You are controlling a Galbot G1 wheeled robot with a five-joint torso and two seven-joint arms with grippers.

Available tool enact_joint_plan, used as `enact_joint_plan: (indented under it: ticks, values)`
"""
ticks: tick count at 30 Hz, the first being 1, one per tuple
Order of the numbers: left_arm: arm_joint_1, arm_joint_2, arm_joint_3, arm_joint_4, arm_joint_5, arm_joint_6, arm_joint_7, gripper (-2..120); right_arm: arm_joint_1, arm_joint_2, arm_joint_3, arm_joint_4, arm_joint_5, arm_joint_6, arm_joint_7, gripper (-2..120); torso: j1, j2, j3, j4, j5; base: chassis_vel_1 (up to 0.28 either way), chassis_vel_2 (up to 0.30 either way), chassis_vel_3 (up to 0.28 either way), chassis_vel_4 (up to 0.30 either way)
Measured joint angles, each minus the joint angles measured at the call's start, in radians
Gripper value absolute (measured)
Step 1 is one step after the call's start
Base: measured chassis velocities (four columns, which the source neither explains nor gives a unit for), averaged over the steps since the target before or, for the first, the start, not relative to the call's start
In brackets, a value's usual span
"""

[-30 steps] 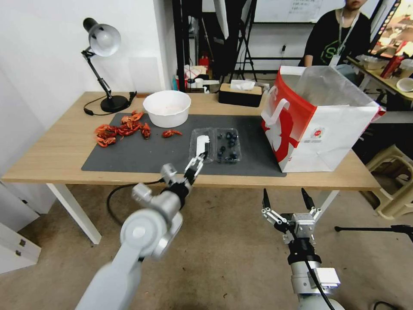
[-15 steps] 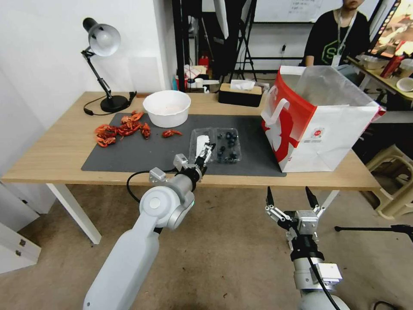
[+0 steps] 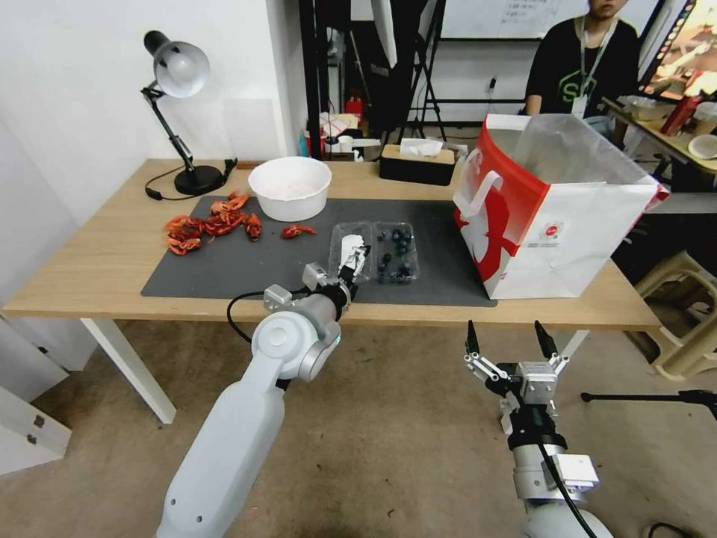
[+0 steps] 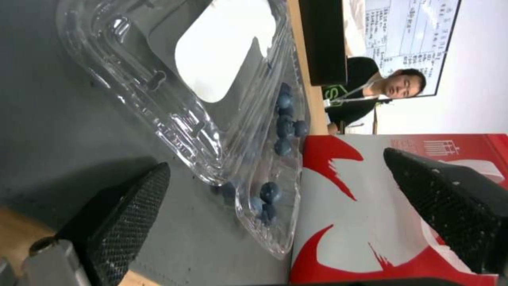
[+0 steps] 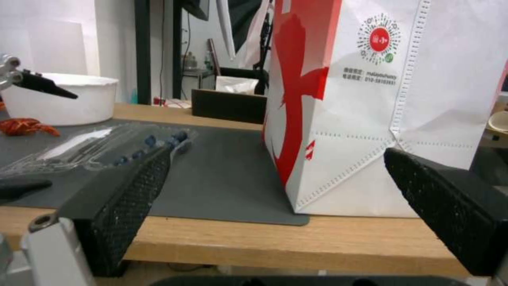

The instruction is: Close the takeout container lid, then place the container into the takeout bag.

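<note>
The takeout container (image 3: 394, 252) lies open on the dark mat, its tray holding dark blueberries (image 4: 281, 129). The clear lid (image 3: 349, 248) with a white label (image 4: 222, 51) lies flat to the tray's left. My left gripper (image 3: 354, 263) is open at the lid's near edge, one finger (image 4: 127, 210) low over the mat, the other (image 4: 450, 202) high. The red-and-white takeout bag (image 3: 553, 217) stands open to the right of the container (image 5: 101, 149). My right gripper (image 3: 508, 345) is held open in front of the table's front edge, facing the bag (image 5: 381, 99).
A white bowl (image 3: 290, 187) and red crayfish (image 3: 209, 223) sit on the mat's (image 3: 239, 265) far left. A desk lamp (image 3: 179, 97) and a black tissue box (image 3: 417, 164) stand along the back of the table (image 3: 82, 269). A plastic chair (image 3: 687, 314) is at the right.
My left arm has reached forward, bringing its gripper from the table's front edge to the lid's near edge. The right gripper has shifted only slightly.
</note>
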Motion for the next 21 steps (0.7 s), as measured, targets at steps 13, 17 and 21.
enact_joint_plan:
  ticks: [13, 17, 21]
  values:
    - [-0.002, 0.028, 0.057, 0.029, 0.212, -0.053, 0.139, 100, 0.0, 0.003, 0.005, -0.001, 0.002, 0.001, 0.0, 100, 0.0, 0.0, 0.0, 0.0, 0.0, 0.0, 0.0, 0.0, 0.0]
    - [0.011, 0.04, 0.083, 0.03, 0.308, -0.076, 0.199, 100, 0.0, 0.003, 0.004, -0.004, 0.001, 0.003, -0.001, 100, 0.0, 0.0, 0.0, 0.0, 0.0, 0.0, 0.0, 0.0, 0.0]
    - [0.025, 0.059, 0.13, 0.046, 0.481, -0.135, 0.302, 100, -0.001, 0.005, 0.004, -0.008, -0.001, 0.007, -0.003, 100, 0.0, 0.0, 0.0, 0.0, 0.0, 0.0, 0.0, 0.0, 0.0]
